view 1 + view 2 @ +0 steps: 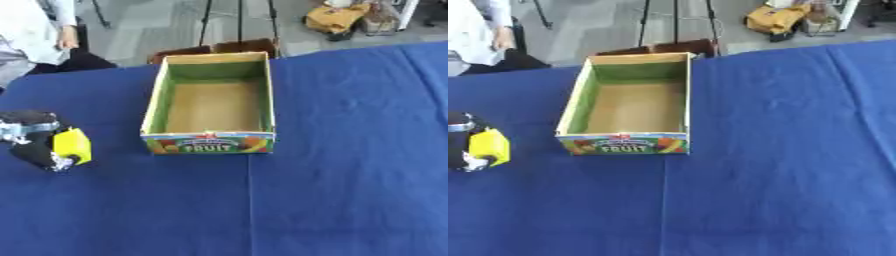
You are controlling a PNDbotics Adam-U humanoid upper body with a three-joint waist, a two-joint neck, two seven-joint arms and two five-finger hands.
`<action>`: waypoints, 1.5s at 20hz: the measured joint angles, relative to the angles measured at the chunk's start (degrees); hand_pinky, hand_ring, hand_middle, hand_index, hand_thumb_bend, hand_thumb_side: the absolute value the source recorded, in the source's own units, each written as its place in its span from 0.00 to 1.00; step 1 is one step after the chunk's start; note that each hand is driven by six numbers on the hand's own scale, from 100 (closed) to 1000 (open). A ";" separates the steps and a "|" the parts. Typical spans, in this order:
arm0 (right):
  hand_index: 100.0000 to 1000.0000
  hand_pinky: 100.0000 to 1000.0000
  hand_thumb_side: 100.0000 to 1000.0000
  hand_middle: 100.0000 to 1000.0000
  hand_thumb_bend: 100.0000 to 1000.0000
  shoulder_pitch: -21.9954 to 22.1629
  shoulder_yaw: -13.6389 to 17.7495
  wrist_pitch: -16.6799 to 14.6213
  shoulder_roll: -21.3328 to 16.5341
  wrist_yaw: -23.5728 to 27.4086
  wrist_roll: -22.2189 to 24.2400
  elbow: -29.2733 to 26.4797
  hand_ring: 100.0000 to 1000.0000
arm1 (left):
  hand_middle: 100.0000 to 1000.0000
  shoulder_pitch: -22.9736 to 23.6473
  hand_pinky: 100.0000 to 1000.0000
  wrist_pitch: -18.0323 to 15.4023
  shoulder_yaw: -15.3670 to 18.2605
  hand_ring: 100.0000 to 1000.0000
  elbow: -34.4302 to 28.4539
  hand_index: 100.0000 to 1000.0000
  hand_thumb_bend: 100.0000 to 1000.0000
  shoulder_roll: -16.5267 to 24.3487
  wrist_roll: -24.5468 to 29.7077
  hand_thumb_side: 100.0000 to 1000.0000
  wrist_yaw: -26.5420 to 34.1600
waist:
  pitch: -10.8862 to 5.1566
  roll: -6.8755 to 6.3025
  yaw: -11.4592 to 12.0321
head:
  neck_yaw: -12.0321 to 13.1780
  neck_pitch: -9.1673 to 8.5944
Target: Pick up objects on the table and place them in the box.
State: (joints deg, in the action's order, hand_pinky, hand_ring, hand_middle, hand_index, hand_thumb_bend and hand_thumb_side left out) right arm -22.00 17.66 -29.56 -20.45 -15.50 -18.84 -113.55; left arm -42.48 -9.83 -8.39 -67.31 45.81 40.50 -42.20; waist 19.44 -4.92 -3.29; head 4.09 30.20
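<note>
The left hand [37, 142], at nine o'clock on the desk [350, 175], has its fingers wrapped around a yellow block [72, 145]. Next, carry it toward three o'clock and drop it into the empty box [154, 100].

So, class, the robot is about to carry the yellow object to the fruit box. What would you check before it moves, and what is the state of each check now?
1. Yellow object held in the left robot hand: ok, the hand is wrapped round it.
2. Fruit box open at the top: ok.
3. Room inside the box: ok, only its brown floor shows.
4. Path across the blue table from hand to box: ok, nothing lies between.
5. Object lifted off the cloth: cannot tell.
6. Right robot hand out of the way: cannot tell, not in view.
</note>
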 measured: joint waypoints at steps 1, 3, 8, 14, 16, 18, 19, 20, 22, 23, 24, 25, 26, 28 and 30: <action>0.72 0.64 0.99 0.51 0.00 0.12 0.00 0.06 0.00 0.00 -0.05 0.00 0.66 | 0.51 -0.11 0.23 0.17 0.21 0.50 -0.52 0.67 0.00 0.00 -0.17 0.47 0.22 | 0.00 -0.09 0.06 | -0.01 0.03; 0.72 0.64 0.98 0.51 0.00 0.27 0.00 0.11 0.00 0.00 -0.10 0.00 0.66 | 0.51 -0.64 0.23 0.42 0.60 0.50 -1.76 0.67 0.00 0.01 -0.41 0.46 0.72 | -0.01 -0.36 0.09 | -0.04 0.08; 0.72 0.64 0.98 0.51 0.00 0.39 -0.02 0.17 0.00 0.00 -0.11 0.00 0.66 | 0.51 -2.42 0.22 0.90 1.55 0.49 -5.27 0.67 0.00 0.01 -0.41 0.45 2.36 | -0.07 -0.73 0.08 | -0.06 0.53; 0.72 0.64 0.98 0.51 0.00 0.83 -0.06 0.33 0.00 0.03 -0.06 0.00 0.66 | 0.50 -6.49 0.21 1.15 1.96 0.48 -9.91 0.67 0.00 -0.28 -0.09 0.42 4.29 | -0.42 -1.26 -0.26 | 0.01 0.62; 0.72 0.64 0.98 0.51 0.00 0.85 -0.10 0.41 0.00 0.07 0.02 0.00 0.66 | 0.50 -8.35 0.20 1.12 1.97 0.48 -10.85 0.67 0.00 -1.09 -0.02 0.42 4.59 | -0.76 -1.45 -0.46 | 0.07 0.87; 0.72 0.64 0.97 0.51 0.00 0.87 -0.13 0.45 0.00 0.11 0.10 0.00 0.66 | 0.50 -9.49 0.19 1.08 1.96 0.47 -11.42 0.67 0.00 -1.96 0.05 0.40 4.77 | -0.80 -1.59 -0.61 | 0.13 0.98; 0.72 0.64 0.97 0.51 0.00 0.87 -0.25 0.44 0.00 0.17 0.16 0.00 0.66 | 0.49 -10.10 0.19 1.07 1.96 0.47 -11.53 0.67 0.00 -2.44 0.05 0.40 4.81 | -0.85 -1.66 -0.68 | 0.30 0.98; 0.72 0.64 0.97 0.51 0.00 0.87 -0.41 0.42 0.00 0.25 0.23 0.00 0.66 | 0.49 -11.46 0.19 1.04 1.96 0.47 -11.54 0.67 0.00 -3.30 0.01 0.40 4.82 | -0.97 -1.69 -0.95 | 0.54 0.98; 0.72 0.64 0.97 0.51 0.00 0.91 -0.45 0.51 0.00 0.45 0.40 0.00 0.66 | 0.49 -14.14 0.19 0.96 1.91 0.47 -11.51 0.67 0.00 -5.49 -0.16 0.40 4.68 | -1.36 -2.08 -1.66 | 0.96 0.99; 0.72 0.64 0.97 0.51 0.00 0.93 -0.48 0.58 0.00 0.52 0.50 0.00 0.66 | 0.49 -15.18 0.19 0.93 1.90 0.47 -11.34 0.67 0.00 -6.45 -0.34 0.40 4.47 | -1.45 -2.42 -1.78 | 1.12 0.99; 0.72 0.64 0.97 0.51 0.00 0.98 -0.58 0.56 0.00 0.57 0.61 0.00 0.66 | 0.49 -15.95 0.19 0.94 1.89 0.47 -10.90 0.67 0.00 -7.30 -0.52 0.39 4.15 | -1.46 -2.67 -1.96 | 1.30 0.99; 0.72 0.65 0.97 0.51 0.00 1.03 -0.68 0.57 0.00 0.62 0.73 0.00 0.66 | 0.49 -16.57 0.19 0.92 1.86 0.47 -10.29 0.67 0.00 -8.18 -0.76 0.40 3.76 | -1.46 -2.74 -2.24 | 1.47 0.99; 0.72 0.65 0.96 0.51 0.00 1.04 -0.74 0.57 0.00 0.71 0.87 0.00 0.66 | 0.49 -17.17 0.19 0.94 1.76 0.46 -9.59 0.67 0.00 -9.05 -1.10 0.40 3.27 | -1.46 -2.74 -2.51 | 1.60 0.98; 0.72 0.64 0.96 0.51 0.00 1.02 -0.78 0.60 0.00 0.87 1.06 0.00 0.66 | 0.50 -18.25 0.19 0.95 1.54 0.47 -7.94 0.67 0.00 -10.74 -2.14 0.41 2.14 | -1.46 -2.89 -3.02 | 1.97 0.98; 0.72 0.64 0.97 0.51 0.00 0.81 -0.85 0.55 0.01 1.03 1.24 0.00 0.66 | 0.50 -19.11 0.19 0.85 1.27 0.47 -5.98 0.67 0.00 -12.35 -3.33 0.41 0.73 | -1.46 -3.11 -3.64 | 2.32 0.98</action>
State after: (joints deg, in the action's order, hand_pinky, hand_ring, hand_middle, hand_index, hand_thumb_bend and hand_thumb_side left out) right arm -21.19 16.81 -29.01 -20.43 -14.46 -17.60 -113.55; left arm -61.59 -8.98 -7.12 -73.29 33.45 37.17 -41.47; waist 17.98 -8.03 -6.93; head 6.41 31.18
